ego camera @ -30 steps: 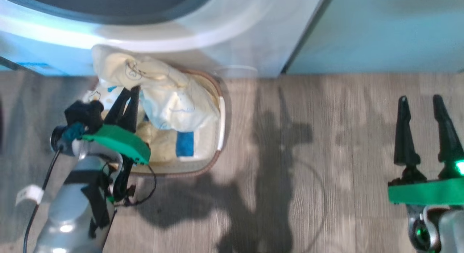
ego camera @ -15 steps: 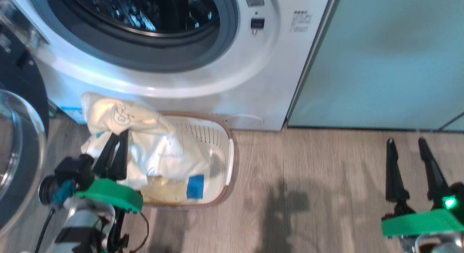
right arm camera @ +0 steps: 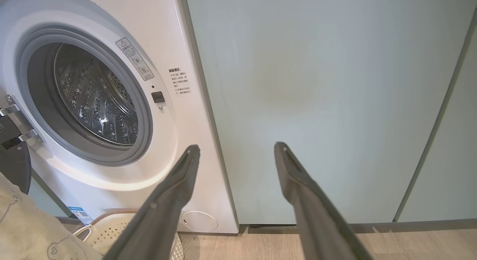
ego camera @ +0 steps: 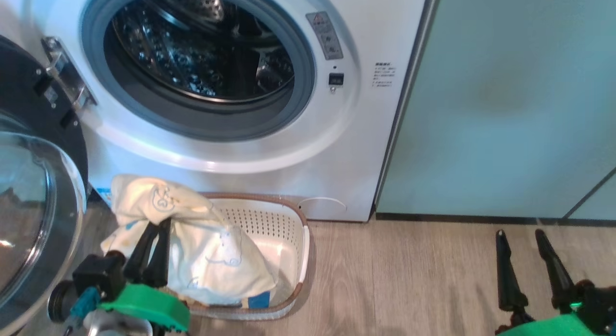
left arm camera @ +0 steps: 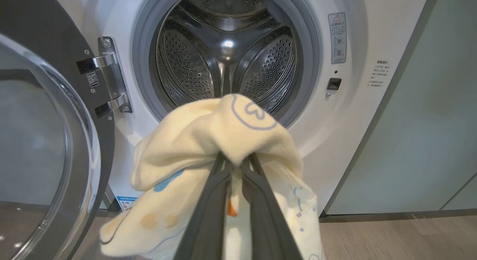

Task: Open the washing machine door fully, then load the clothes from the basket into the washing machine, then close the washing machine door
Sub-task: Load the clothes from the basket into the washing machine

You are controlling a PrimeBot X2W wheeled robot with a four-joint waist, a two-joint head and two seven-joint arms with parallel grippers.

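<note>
The clothes (left arm camera: 193,137) hang clamped in the forward-pointing left end effector (left arm camera: 237,160).

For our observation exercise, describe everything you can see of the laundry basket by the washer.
The basket is cream perforated plastic, rectangular with rounded corners, a brown rim and a white side handle. It stands upright on the wood floor, close before the washing machine. Pale clothes hang over its left half.

A: Identify location type.
B: Home laundry area. Evidence: a white front-loading washing machine (ego camera: 365,134) installed flush beside pale green cabinet doors (ego camera: 505,109).
A: Further indicators?
B: Wood-look plank floor (ego camera: 409,278); a perforated laundry basket (ego camera: 269,225) on it, directly in front of the washing machine's base.
</note>
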